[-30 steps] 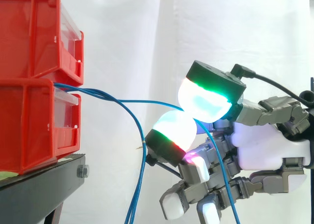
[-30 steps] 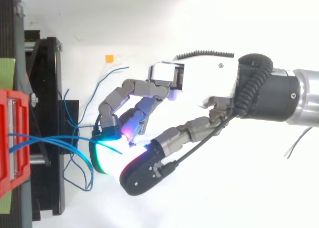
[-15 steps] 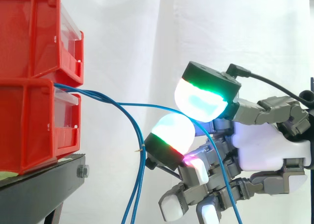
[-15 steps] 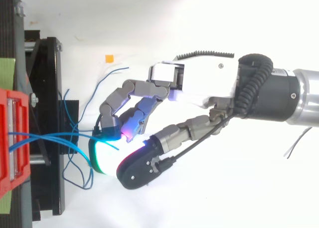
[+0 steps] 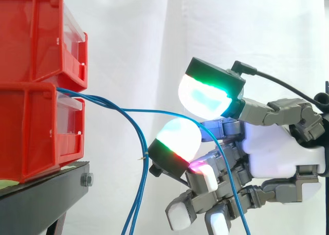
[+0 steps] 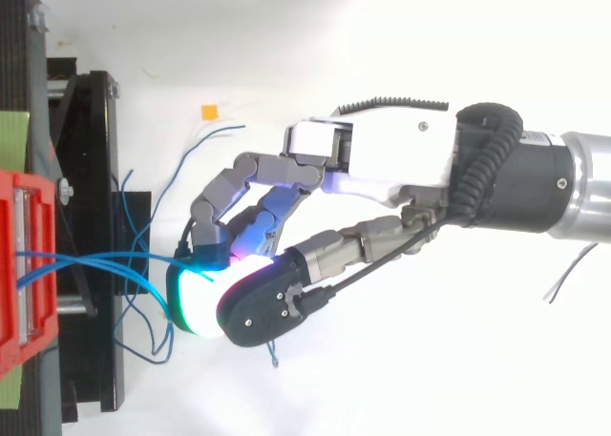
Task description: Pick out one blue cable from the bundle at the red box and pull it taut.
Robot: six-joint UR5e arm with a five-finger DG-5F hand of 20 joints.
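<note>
Shifting its thumb toward the red box (image 5: 36,127), the hand (image 5: 277,152) curls loosely round one blue cable (image 5: 149,110).

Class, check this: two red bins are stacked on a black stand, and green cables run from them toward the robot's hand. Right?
Not quite. The side view shows the cables are blue, not green. The rest holds: two red bins stacked on a black stand, cables running toward the hand.

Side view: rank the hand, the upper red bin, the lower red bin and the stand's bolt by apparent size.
1. hand
2. upper red bin and lower red bin: about alike, both cut by the edge
3. bolt
</note>
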